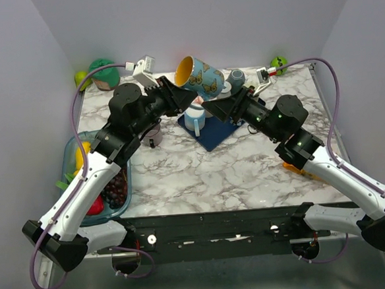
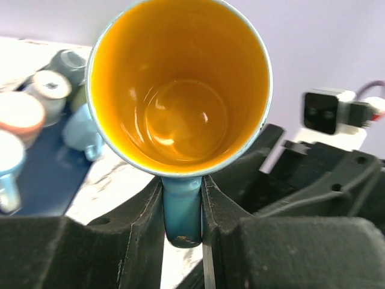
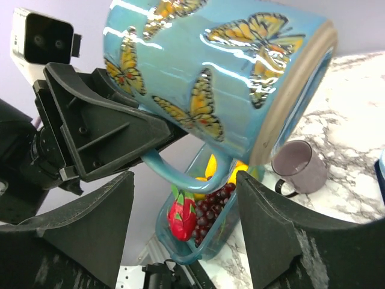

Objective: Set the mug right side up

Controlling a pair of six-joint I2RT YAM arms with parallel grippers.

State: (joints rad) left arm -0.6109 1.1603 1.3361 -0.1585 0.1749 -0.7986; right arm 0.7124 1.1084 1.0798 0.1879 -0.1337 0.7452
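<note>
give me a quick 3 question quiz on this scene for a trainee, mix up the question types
1. True or false: the butterfly mug is standing upright.
2. Which part of it do the left jaws grip? A) rim B) handle C) base
3. Fill in the blank: the right jaws, just below the mug, are ____ (open or shut).

Key: 1 false, it is tipped on its side in the air. 2 B. 3 open.
</note>
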